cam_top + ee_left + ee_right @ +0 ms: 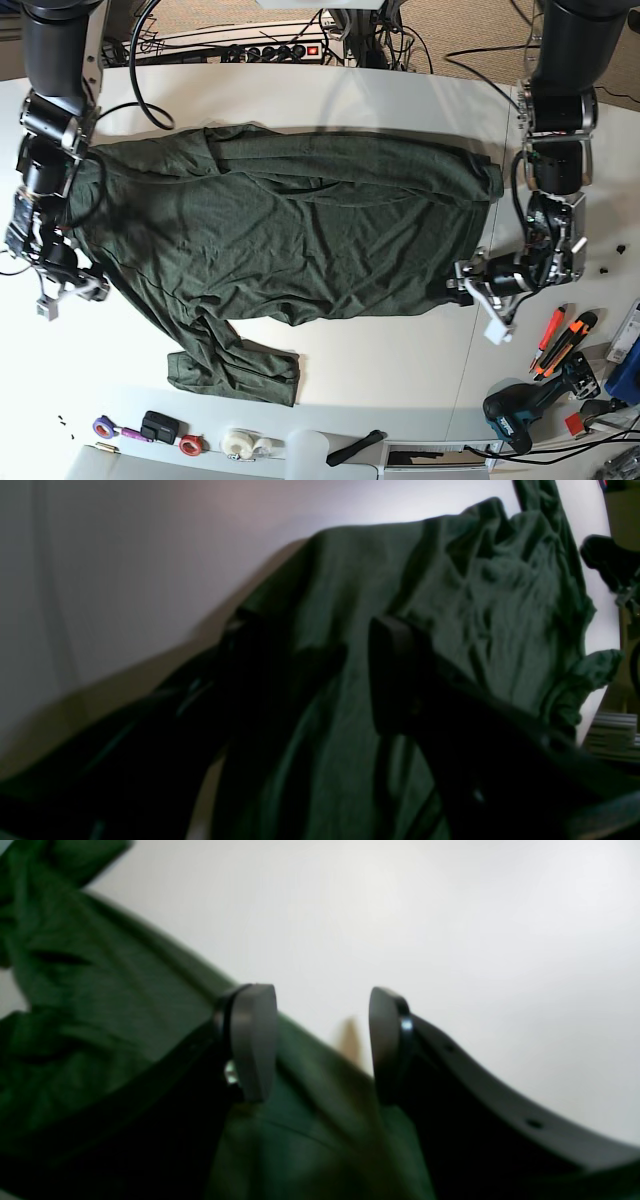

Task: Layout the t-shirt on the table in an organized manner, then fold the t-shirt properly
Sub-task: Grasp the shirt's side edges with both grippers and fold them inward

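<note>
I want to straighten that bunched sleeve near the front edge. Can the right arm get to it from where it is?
Probably yes. The right gripper is open at the t-shirt's edge, and only bare table lies between it and the bunched sleeve.

Dark heathered green short-sleeved t-shirt (pixel 290 225), thin soft fabric, spread mostly flat and wrinkled, one sleeve bunched, lying between both grippers, on large smooth white table (pixel 400 370)
</note>
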`<state>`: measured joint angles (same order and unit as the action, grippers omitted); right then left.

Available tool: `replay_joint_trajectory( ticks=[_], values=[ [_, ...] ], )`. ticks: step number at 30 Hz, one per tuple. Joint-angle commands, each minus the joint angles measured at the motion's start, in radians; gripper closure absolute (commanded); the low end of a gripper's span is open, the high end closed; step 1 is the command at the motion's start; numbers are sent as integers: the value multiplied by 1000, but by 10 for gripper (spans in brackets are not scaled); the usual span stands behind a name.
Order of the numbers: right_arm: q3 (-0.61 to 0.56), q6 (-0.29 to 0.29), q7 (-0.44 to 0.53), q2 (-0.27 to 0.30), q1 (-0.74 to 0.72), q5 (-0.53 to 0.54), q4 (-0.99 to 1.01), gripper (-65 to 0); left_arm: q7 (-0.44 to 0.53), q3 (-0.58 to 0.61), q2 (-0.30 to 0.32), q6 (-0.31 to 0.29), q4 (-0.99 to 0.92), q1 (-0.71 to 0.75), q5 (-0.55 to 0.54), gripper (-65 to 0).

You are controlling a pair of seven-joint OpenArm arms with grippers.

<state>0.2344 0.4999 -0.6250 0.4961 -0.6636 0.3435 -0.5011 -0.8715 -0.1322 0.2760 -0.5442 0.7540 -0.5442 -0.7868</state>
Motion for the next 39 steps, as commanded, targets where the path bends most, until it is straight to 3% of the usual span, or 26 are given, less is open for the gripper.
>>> replay_joint_trajectory(
  ticks=[1,5,7,9,15,19,22,27,39],
  values=[
    [3,7,32,16,-35,-6,-13,-292,14,-1,-6,-5,11,-31,23,-335],
    [3,8,63,-2,-35,-31,-13,-292,43,-1,-24,2,11,-33,68,-310],
    [3,7,85,-5,-35,-31,-13,-292,66,-1,-19,30,11,-33,81,-196],
    [3,7,120,-5,-35,-35,-13,-292,88,-1,-14,32,11,-33,91,0],
    [3,-5,288,-6,-35,-182,-13,-292,151,-1,-2,32,12,-36,153,0],
    [3,-115,336,-6,-34,-354,-13,-293,156,-1,16,32,12,-41,151,0],
    [2,-122,334,-6,-28,-443,-13,-293,156,-1,21,32,12,-41,144,0],
    [2,-93,338,-21,27,-445,-13,-326,155,-1,21,32,12,-41,144,0],
    [2,-47,367,-139,113,-372,-13,-335,154,-1,20,31,12,-40,137,0]
  ],
)
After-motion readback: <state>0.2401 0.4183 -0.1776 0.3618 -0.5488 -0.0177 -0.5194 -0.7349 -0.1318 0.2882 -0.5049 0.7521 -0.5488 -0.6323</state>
